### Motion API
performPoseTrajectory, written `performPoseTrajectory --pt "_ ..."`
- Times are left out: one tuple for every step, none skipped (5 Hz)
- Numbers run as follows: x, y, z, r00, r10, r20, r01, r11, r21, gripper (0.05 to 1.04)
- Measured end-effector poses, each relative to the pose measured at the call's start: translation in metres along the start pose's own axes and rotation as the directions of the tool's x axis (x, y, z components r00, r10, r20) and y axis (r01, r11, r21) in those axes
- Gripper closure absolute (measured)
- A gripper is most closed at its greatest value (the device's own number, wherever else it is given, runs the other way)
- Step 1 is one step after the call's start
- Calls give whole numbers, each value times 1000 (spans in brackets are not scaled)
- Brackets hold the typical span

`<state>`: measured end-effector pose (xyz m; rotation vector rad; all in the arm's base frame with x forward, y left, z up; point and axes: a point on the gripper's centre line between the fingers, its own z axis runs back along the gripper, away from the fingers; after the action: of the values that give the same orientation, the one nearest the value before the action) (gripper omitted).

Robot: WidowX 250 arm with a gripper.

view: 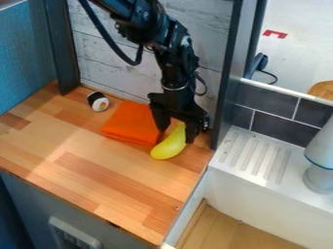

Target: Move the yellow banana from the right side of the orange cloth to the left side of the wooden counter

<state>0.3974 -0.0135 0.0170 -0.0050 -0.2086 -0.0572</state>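
The black gripper (176, 136) hangs down over the back right part of the wooden counter, its fingers open. A long yellow toy, rounded at its near end (170, 147), lies on the counter with its upper part between the fingers. One finger stands on each side of it, the left one at the edge of a folded orange cloth (132, 122). This cloth lies directly left of the yellow toy. Farther left, close to the back wall, is a small sushi-like toy (98, 102) with a black and white outside.
The wooden counter (107, 170) has a whitewashed plank wall behind it and a dark upright post (228, 73) at its right. Beyond the post are a white ribbed drainboard (255, 155) and a grey-white object (320, 158) at the right edge.
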Motion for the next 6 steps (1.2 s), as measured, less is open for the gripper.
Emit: performPoseTrajectory --pt "-6 -1 -12 999 -9 -34 9 1000 -5 83" --pt "-9 -2 -25 998 -18 -60 17 1000 -16 119" --pt "-9 -2 -26 998 -7 -59 6 1000 -15 373" --pt "-14 -3 -24 999 6 -37 -7 1000 -29 484" --pt "-21 -7 -6 999 50 2 -50 997 -66 484" --pt "-39 3 22 988 150 36 -146 985 -96 484"
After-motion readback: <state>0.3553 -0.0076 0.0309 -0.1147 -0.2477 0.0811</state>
